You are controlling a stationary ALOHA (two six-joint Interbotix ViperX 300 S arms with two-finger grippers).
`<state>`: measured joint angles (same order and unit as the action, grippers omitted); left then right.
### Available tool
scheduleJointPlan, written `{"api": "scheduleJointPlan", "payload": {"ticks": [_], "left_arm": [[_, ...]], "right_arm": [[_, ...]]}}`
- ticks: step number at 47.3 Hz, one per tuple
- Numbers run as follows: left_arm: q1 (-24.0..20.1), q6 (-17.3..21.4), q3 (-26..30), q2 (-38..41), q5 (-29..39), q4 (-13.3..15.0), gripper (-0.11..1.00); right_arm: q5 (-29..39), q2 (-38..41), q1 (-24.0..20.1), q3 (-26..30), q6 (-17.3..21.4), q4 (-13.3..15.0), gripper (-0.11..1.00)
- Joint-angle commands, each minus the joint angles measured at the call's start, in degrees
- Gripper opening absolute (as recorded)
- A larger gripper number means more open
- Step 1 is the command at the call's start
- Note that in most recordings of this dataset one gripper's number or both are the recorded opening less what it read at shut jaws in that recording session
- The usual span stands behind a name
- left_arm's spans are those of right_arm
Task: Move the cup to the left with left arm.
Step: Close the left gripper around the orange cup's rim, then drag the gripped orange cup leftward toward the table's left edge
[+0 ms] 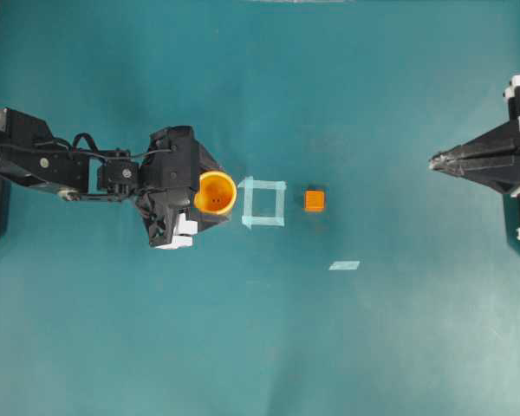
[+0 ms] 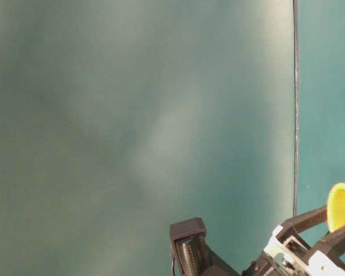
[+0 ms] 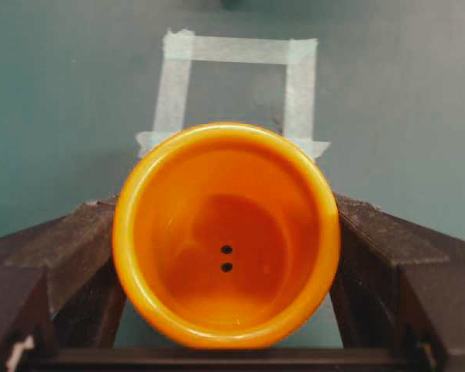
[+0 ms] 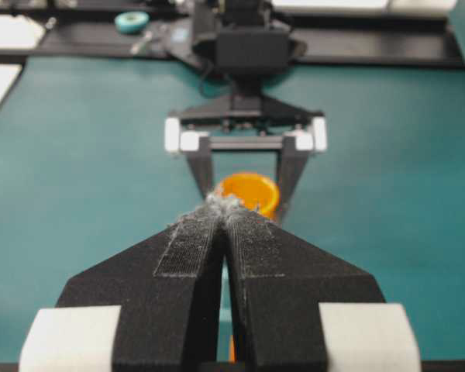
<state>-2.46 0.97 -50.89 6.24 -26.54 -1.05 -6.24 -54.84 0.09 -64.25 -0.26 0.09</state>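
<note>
Left gripper (image 3: 226, 325) clamped around the cup (image 3: 226, 236). Tape square (image 3: 231, 89) just ahead of its fingertips. Right gripper (image 4: 225, 205) closed, empty.

cup (image 2: 342, 214) cut off by table-level view's right edge. left gripper (image 3: 226, 310) fingers (image 3: 70, 256) run off wrist view's bottom. cube hidden behind right gripper (image 4: 226, 203) in right wrist view. cup-finger contact: can't tell.

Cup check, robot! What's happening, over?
Left end effector around cup, fingers at its sides. Right end effector shut, parked away. Cup just left of tape square. Nothing blocking.
</note>
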Motion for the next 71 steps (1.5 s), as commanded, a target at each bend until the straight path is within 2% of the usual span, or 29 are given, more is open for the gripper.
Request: {"api": "scheduleJointPlan", "payload": {"ticks": [1, 15, 41, 58, 71], "left_arm": [[0.7, -0.26, 0.97, -2.64, 1.49, 0.09, 0.71], [0.7, -0.53, -0.26, -8.61, 11.87, 0.09, 0.71], [2.29, -0.62, -11.6, -18.46, 10.63, 0.09, 0.71], [2.29, -0.79, -20.3, -28.83, 10.99, 0.18, 0.71], [2.37, -3.52, -25.31, -39.73, 18.11, 0.18, 0.71]], "right_arm": [[-0.18, 0.35, 0.0, 1.93, 0.09, -0.09, 0.0], [-0.18, 0.44, 0.09, 1.93, 0.09, 0.0, 0.0], [-0.18, 0.53, 0.09, 2.02, 0.09, 0.0, 0.0], [-0.18, 0.53, 0.0, 2.11, 0.18, -0.09, 0.0], [-0.18, 0.7, 0.09, 2.2, 0.18, -0.09, 0.0]]}}
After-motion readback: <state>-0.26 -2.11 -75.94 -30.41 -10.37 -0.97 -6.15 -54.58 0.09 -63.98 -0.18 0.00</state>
